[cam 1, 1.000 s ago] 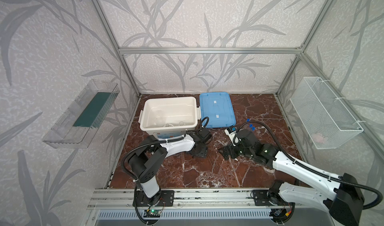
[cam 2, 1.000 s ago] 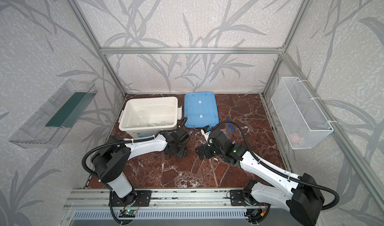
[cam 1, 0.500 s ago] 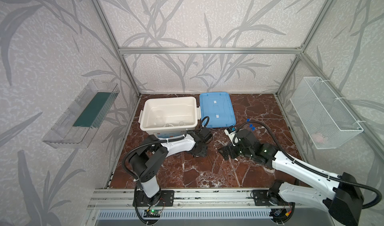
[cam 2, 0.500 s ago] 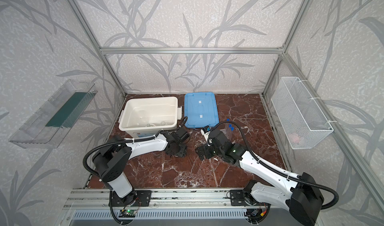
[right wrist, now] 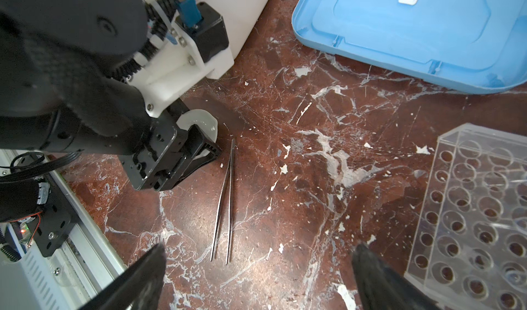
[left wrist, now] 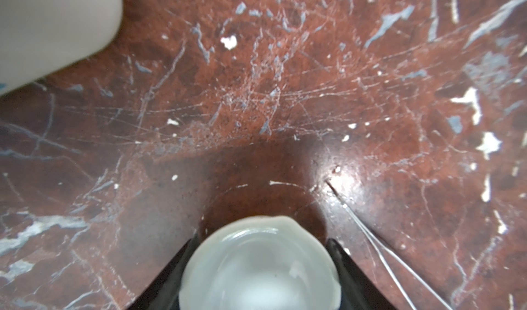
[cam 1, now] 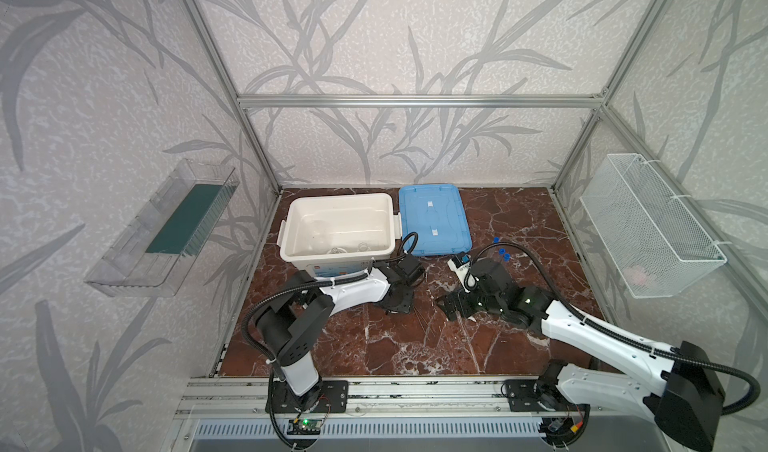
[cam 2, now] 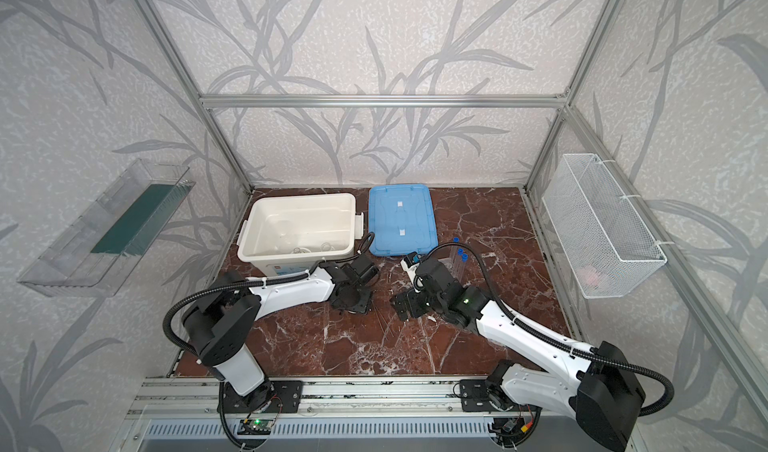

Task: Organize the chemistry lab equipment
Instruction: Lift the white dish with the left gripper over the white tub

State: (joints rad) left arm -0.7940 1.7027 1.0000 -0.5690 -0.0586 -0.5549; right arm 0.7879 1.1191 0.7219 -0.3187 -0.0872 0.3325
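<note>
The little round white dish (left wrist: 259, 265) sits on the marble floor near the white box's front corner. My left gripper (left wrist: 261, 238) is shut on it, one black finger against each side; the right wrist view shows the dish (right wrist: 199, 120) between those fingers. In both top views the left gripper (cam 1: 395, 304) (cam 2: 353, 302) hides the dish. My right gripper (right wrist: 259, 254) (cam 1: 455, 304) hangs open and empty above thin metal tweezers (right wrist: 225, 203) lying just beside the dish. The clear holed tube rack (right wrist: 479, 208) stands to the right, with blue-capped test tubes (cam 1: 500, 251) upright in it. Clear glassware (cam 1: 347, 249) lies in the box.
The big white box (cam 1: 336, 258) stands at the back left, right behind the left gripper. Its blue lid (cam 1: 432, 221) lies flat beside it. A wire basket (cam 1: 648, 225) hangs on the right wall and a clear shelf (cam 1: 166, 229) on the left wall.
The left gripper's jaws have narrowed onto the white dish. Both arms have stayed almost where they were, and the right gripper has stayed open.
</note>
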